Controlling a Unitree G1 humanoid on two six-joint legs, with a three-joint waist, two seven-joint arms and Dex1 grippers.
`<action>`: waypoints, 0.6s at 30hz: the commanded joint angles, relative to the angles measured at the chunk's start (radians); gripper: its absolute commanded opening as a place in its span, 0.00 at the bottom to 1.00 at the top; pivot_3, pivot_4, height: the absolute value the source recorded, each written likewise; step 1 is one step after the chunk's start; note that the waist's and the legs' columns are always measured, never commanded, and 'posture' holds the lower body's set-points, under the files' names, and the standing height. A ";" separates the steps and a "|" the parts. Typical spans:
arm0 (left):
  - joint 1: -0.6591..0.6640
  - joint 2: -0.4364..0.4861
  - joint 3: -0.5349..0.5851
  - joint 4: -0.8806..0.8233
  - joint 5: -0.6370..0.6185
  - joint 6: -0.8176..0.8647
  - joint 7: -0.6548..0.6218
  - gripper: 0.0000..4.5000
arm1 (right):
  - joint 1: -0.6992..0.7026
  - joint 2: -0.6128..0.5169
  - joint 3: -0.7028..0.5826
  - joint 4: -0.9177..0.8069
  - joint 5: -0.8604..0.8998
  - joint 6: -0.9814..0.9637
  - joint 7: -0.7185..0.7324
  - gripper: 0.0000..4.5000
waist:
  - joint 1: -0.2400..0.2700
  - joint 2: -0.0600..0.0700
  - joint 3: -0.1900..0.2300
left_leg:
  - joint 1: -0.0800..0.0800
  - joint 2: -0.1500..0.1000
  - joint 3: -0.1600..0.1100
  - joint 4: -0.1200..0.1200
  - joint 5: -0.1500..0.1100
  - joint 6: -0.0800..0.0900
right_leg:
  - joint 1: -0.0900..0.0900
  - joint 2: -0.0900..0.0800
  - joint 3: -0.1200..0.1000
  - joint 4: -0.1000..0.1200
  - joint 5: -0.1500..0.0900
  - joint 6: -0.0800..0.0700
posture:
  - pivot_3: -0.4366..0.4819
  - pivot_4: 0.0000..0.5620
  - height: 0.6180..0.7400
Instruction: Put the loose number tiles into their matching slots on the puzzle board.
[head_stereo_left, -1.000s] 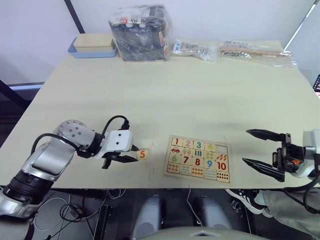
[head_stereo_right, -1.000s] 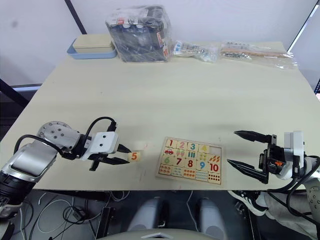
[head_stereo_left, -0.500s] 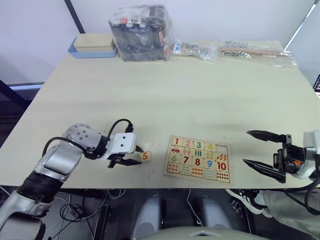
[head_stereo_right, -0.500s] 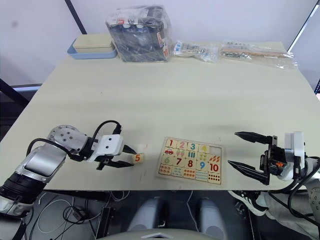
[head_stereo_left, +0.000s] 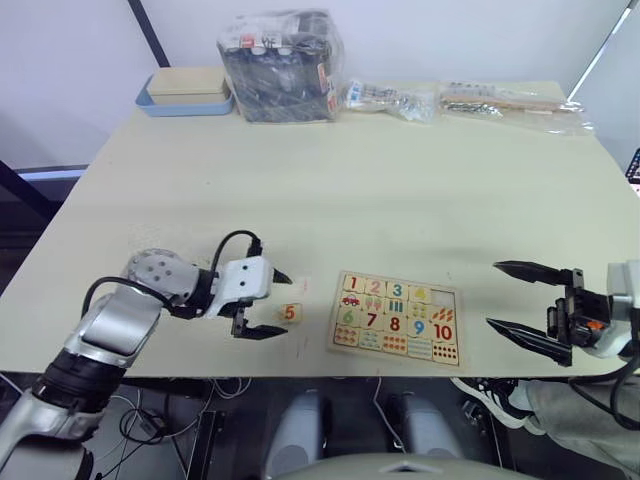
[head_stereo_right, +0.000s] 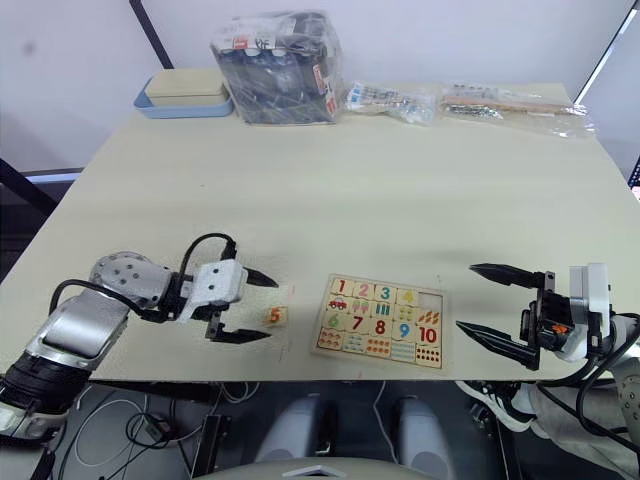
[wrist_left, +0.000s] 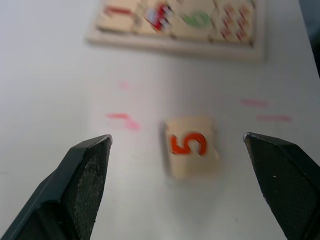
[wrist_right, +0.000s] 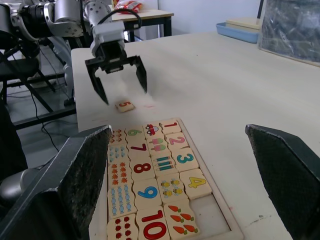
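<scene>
The left hand (head_stereo_left: 268, 304) sits low over the near edge of the surface (head_stereo_left: 330, 190) with its two black fingers spread wide, one on each side of the loose 5 tile (head_stereo_left: 290, 313) and touching neither. The tile lies flat, digit up, between the fingertips and just at the 9 o'clock side of the puzzle board (head_stereo_left: 396, 318), a small gap apart from it. From the left wrist the orange 5 reads turned on its side, so its top points toward the far edge of the surface; being square, the tile has no long axis to speak of, though it sits turned slightly off square to the fingers.

The board lies flat with its long side running from 9 to 3 o'clock. Tiles 1 to 4 are seated in the top row, and the one bare slot (head_stereo_left: 443, 296) is at the 3 o'clock end of that row, above the 10.

I judge this to be the setting-down of the last tile: the fingers have just opened and let go of it, and the hand now moves away, leaving it on the surface.

The right hand (head_stereo_left: 518, 299) hovers at the board's 3 o'clock side, well apart, fingers wide and holding nothing.
</scene>
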 joint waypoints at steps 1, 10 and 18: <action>0.030 -0.010 0.095 -0.096 -0.071 0.059 0.061 0.99 | -0.021 -0.011 -0.013 -0.002 0.010 -0.008 0.008 1.00 | 0.000 0.000 0.000 | 0.000 0.000 0.000 0.000 0.000 0.000 | 0.000 0.000 0.000 0.000 0.000 0.000 | 0.48 0.27 1.00; 0.007 -0.178 0.178 -0.211 -0.159 0.223 0.330 0.99 | -0.084 -0.007 0.019 0.031 -0.002 -0.003 0.015 1.00 | 0.001 0.000 0.000 | 0.000 0.000 0.000 0.000 0.000 0.000 | 0.000 0.000 0.000 0.001 0.001 0.002 | 0.48 0.27 1.00; -0.174 -0.361 0.063 -0.003 0.015 0.039 0.513 0.99 | -0.130 -0.016 0.044 0.059 -0.002 0.003 0.028 1.00 | 0.004 0.000 0.000 | 0.001 -0.002 -0.001 0.002 0.000 0.000 | 0.001 0.001 0.000 0.001 0.003 0.004 | 0.48 0.27 1.00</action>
